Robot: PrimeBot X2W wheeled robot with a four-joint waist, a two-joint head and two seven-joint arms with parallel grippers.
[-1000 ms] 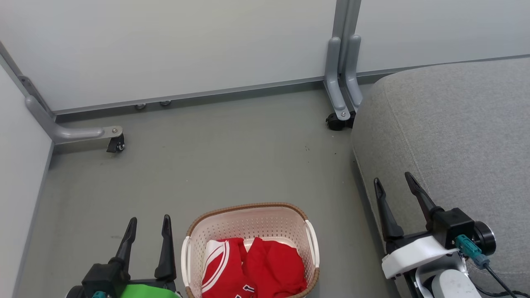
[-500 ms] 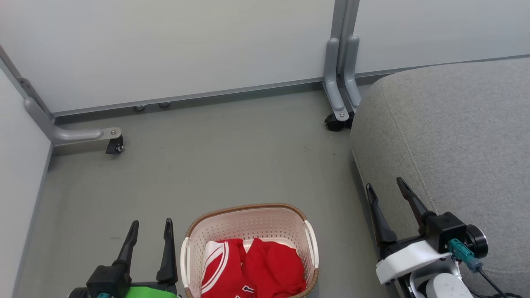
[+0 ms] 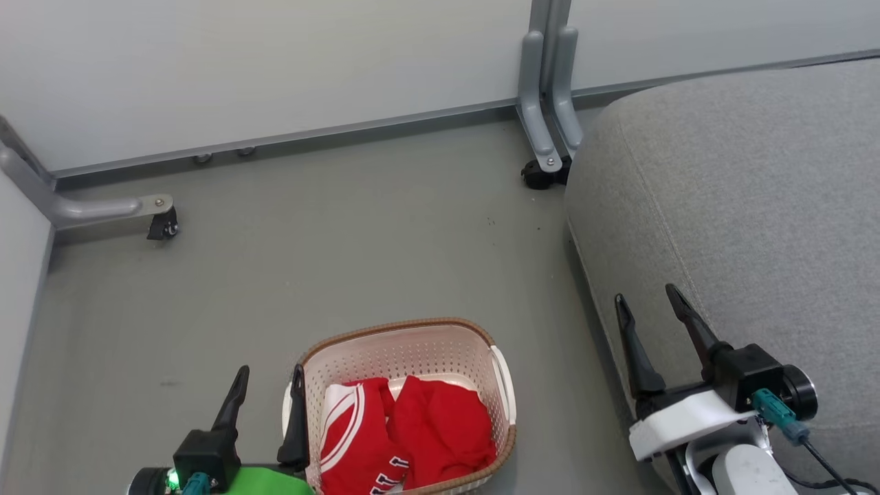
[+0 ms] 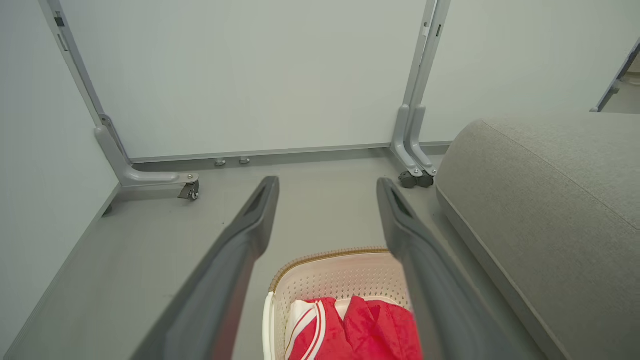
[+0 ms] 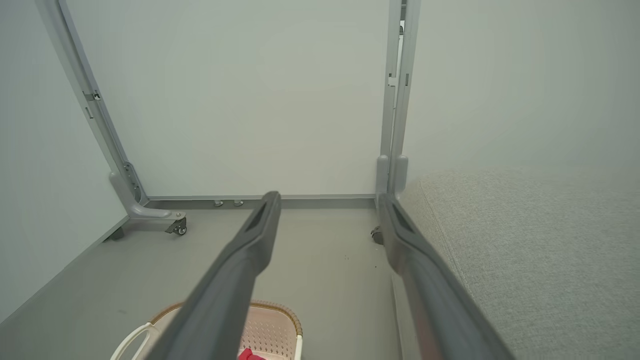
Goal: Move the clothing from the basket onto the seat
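Here the red jersey (image 3: 350, 436) and shirt (image 3: 440, 426) lie in the basket (image 3: 399, 324) at lower centre, beside the spread left hand (image 3: 269, 371); the right hand (image 3: 646, 295) is spread too; the head view shows the jersey's lettering.

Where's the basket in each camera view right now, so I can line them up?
Head view: basket at bottom centre, on the floor.
Left wrist view: basket at bottom centre.
Right wrist view: basket at bottom edge, left of centre.
Shared landmark: castered bracket on the floor, far left.
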